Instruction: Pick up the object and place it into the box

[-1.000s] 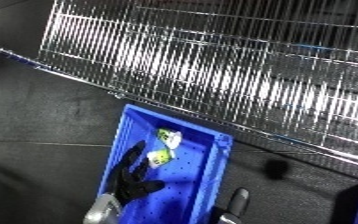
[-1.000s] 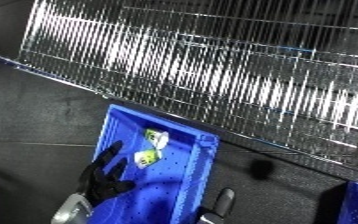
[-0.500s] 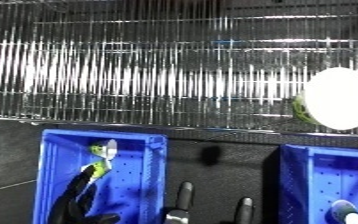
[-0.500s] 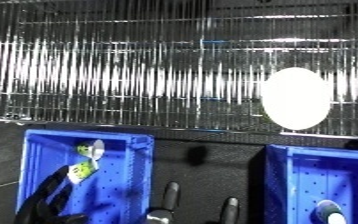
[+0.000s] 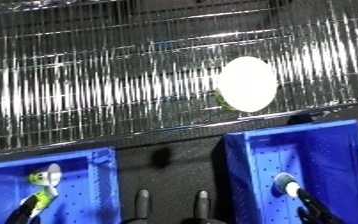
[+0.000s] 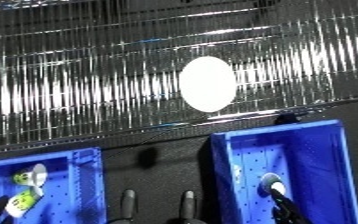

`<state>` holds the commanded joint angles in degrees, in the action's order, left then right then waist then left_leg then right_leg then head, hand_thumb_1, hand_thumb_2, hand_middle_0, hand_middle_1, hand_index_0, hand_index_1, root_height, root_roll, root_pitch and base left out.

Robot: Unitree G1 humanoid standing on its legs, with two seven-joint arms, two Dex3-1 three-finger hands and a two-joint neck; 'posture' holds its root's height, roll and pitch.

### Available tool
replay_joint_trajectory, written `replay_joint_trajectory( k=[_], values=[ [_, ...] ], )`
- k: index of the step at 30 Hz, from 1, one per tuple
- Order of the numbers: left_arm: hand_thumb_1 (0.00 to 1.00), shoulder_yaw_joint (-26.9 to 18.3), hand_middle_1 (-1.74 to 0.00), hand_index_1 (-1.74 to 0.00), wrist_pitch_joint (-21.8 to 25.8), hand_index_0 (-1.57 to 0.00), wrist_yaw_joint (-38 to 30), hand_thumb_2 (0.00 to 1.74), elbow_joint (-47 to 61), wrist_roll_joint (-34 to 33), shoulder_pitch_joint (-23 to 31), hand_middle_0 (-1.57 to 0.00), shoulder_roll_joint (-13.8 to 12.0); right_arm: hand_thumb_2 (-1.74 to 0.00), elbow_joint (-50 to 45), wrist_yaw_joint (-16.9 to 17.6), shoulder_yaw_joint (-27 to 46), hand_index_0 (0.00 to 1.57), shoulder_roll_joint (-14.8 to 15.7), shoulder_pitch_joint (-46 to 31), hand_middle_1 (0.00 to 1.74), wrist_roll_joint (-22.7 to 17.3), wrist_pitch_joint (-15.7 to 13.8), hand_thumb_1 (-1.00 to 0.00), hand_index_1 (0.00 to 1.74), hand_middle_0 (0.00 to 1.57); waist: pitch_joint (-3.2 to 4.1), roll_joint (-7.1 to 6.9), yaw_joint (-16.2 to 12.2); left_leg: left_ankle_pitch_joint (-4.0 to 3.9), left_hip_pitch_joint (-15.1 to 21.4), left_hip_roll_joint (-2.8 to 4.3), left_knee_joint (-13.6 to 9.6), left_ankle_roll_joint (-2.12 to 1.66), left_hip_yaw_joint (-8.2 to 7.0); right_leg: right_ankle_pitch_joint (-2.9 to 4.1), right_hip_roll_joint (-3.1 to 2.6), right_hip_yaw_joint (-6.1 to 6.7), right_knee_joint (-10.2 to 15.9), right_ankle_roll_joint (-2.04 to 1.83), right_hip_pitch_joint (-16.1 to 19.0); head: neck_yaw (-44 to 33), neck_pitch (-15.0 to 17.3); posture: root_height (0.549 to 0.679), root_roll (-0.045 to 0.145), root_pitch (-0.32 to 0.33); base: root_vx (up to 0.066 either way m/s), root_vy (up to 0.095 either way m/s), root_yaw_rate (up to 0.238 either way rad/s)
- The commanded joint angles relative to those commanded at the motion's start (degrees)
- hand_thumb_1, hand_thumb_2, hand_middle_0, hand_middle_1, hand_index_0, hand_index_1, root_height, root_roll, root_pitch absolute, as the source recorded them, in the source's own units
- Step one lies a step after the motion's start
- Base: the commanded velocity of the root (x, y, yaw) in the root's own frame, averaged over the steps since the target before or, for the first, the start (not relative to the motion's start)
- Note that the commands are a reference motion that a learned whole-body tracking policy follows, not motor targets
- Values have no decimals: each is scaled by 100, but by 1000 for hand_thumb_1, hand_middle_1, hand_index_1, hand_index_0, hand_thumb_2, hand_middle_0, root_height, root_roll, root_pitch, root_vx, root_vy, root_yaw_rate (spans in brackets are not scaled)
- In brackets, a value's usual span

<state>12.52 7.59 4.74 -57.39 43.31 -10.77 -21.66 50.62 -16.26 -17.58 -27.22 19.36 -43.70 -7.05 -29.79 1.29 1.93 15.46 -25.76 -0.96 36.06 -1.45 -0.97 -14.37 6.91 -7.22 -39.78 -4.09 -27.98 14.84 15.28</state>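
— Bins: we count two, left bin [image 5: 100, 170] and right bin [image 5: 246, 165], a dark gap between them, wire rack [image 5: 113, 75] behind.

— Our left hand [image 5: 23, 212]? We cannot tell its fingers. The green-and-white object [image 6: 23, 192] lies in the left bin.

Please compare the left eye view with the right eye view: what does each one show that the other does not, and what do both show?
Only the left eye view: a greenish edge on the white oval's left side, and more of the left blue bin's floor. Only the right eye view: the right blue bin's outer wall, down to the lower edge. Both: the wire mesh, both bins, green and white items in the left one, a round-headed object in the right one.
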Motion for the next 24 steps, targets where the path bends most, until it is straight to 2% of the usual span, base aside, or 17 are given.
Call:
replay_joint_trajectory(
  k=[4,8,10,13,19,21,24],
  values=[
    [0,-15,0,0,-29,0,-55,0,227,-32,153,0,-66,0,-1275,-338,-233,0,-181,-182,0,-56,541,0,0,0,0,-57,-65,9,11,26,9,-7,-32,6,-17,30,45,13,10,-74,-33,643,37,65,-2,-4,-110],
    [0,-58,0,0,-3,0,-45,0,306,-22,258,0,-149,0,-2503,-1057,-490,0,-414,-419,0,-253,1130,0,0,0,0,-123,-146,4,-16,68,32,-15,-72,-2,-29,61,57,29,-17,-150,-70,642,39,68,-12,0,-89],
    [0,-66,0,0,24,0,-13,0,253,6,269,0,-183,0,-2968,-1412,-578,0,-512,-461,0,-490,1271,0,0,0,0,-150,-176,1,-37,91,51,-24,-89,-8,-33,71,52,34,-35,-161,-129,642,40,70,-14,-2,-73],
    [0,-57,0,0,109,0,68,0,96,76,267,0,-210,0,-3581,-1763,-609,0,-608,-386,0,-889,1268,0,0,0,0,-175,-214,-3,-57,129,68,-40,-116,-21,-44,87,50,39,-54,-179,-263,642,41,72,-9,3,-76],
    [0,-84,0,0,199,0,133,0,-103,133,221,0,-203,0,-4726,-2042,-407,0,-658,-203,0,-1430,1136,0,0,0,0,-199,-278,-1,-107,199,95,-66,-175,-35,-52,105,42,34,-95,-246,-345,642,42,78,-12,8,-50],
    [0,-105,0,0,211,0,136,0,-147,108,201,0,-192,0,-5075,-2117,-289,0,-643,-145,0,-1574,1019,0,0,0,0,-206,-294,10,-123,212,111,-72,-186,-36,-47,104,34,26,-107,-269,-359,642,43,79,-6,3,-11],
    [0,-130,0,0,195,0,122,0,-191,77,168,0,-178,0,-5561,-2025,-46,0,-583,-84,0,-1700,688,0,0,0,0,-210,-318,30,-138,223,135,-77,-199,-30,-38,103,23,12,-119,-285,-392,642,44,81,1,4,1]
  ],
)
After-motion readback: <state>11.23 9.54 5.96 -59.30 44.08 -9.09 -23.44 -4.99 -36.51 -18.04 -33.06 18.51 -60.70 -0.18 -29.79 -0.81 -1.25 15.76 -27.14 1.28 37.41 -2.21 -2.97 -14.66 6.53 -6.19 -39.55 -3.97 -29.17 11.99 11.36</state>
